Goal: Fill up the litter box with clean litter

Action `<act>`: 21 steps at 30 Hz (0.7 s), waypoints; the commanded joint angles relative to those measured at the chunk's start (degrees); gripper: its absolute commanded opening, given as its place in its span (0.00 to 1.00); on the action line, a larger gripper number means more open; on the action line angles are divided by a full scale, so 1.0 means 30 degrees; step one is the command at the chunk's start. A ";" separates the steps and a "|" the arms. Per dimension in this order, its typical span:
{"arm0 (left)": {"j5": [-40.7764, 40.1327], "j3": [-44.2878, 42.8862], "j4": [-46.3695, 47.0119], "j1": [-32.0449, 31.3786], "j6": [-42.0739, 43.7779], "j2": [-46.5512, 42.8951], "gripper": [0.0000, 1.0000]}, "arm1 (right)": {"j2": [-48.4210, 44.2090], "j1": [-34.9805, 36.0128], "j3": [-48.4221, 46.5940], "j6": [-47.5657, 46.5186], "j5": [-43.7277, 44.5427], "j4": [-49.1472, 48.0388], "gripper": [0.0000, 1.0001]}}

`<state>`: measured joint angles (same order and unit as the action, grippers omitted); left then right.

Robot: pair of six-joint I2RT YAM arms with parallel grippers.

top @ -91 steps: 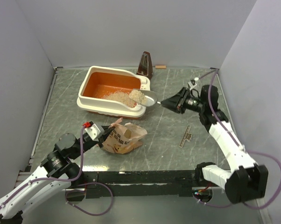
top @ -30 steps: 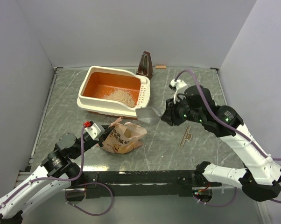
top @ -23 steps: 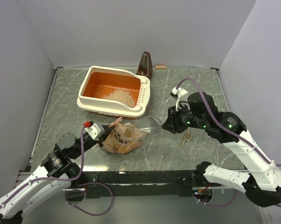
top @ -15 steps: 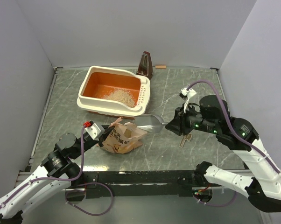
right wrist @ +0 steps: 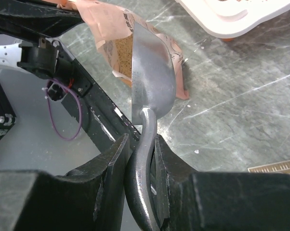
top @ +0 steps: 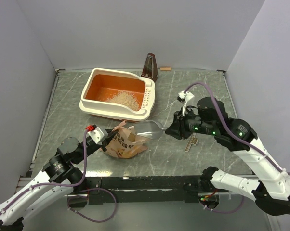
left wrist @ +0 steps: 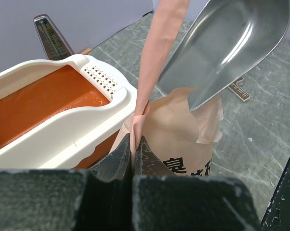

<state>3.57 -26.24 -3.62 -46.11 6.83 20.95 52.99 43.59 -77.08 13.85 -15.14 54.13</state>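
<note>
Right gripper (right wrist: 141, 156) gripped the scoop (right wrist: 152, 72) handle, bowl at the bag (top: 128, 142) mouth; left gripper (left wrist: 134, 144) pinched the bag lip. Clean litter (top: 125, 98) lay heaped in the litter box (top: 113, 110); loose, light granules, probably spill easily, so carry the scoop level.

1. The litter box (top: 108, 110) is a large rectangular tray, cream-white outside and orange inside. It sits flat and upright, far and left of the middle of the scene, with its long sides running left to right at a slight angle. Its right end has a wide rim pierced with rows of small slots.
2. The litter (top: 125, 99) is a small loose heap of pale off-white granules on the box floor, towards the near right. Most of the orange floor shows bare.
</note>
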 commanded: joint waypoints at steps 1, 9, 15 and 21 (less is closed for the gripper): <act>0.0098 -0.0629 0.2554 -0.0070 0.0067 0.0019 0.01 | 0.0587 0.0584 0.0555 0.0043 -0.0375 -0.2046 0.00; 0.0888 -0.0746 0.2524 -0.0070 -0.0079 0.0341 0.01 | 0.1991 0.1844 0.1200 -0.0074 -0.0434 -0.2311 0.00; 0.1328 -0.0833 0.2495 -0.0070 -0.0079 0.0399 0.01 | 0.3778 0.2723 0.1084 -0.0192 -0.0024 -0.1989 0.00; 0.1504 -0.0834 0.2466 -0.0070 -0.0167 0.0341 0.01 | 0.6677 0.2929 -0.0291 0.0217 0.0415 -0.1200 0.00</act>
<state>6.66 -26.24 -2.98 -46.11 6.72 22.39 68.79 51.57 -74.28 13.78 -14.31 48.93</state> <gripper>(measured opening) 0.049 0.316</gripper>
